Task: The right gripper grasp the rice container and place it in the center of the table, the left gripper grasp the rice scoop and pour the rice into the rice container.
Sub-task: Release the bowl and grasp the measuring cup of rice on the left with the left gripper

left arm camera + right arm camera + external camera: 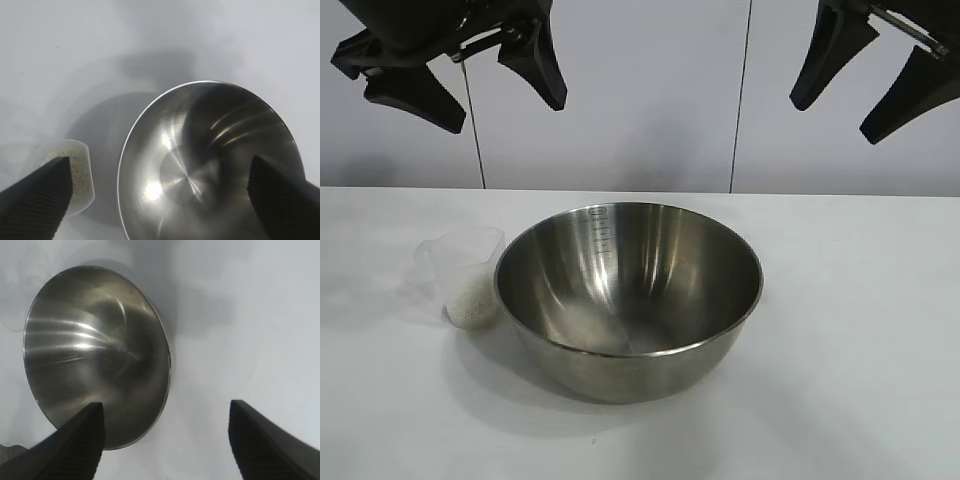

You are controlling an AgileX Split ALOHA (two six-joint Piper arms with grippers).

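We log the left gripper (455, 90), a bulky black claw, and the right gripper (875, 90), black with a metal rod, the left spread wide, the right part open, both empty, hanging high. Below, the shiny round steel rice container (628, 300) sits mid-table (860, 350), empty. Just beside it stands the clear plastic rice scoop (465, 275) holding white rice (470, 303). We judge placement done; scooping and pouring remain.

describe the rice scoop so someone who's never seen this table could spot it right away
Start at the big shiny steel rice container in the middle of the white table. The rice scoop stands upright beside the bowl, on the left arm's side, very close to its wall. It is a small see-through plastic cup with white rice in its bottom, far smaller than the bowl.
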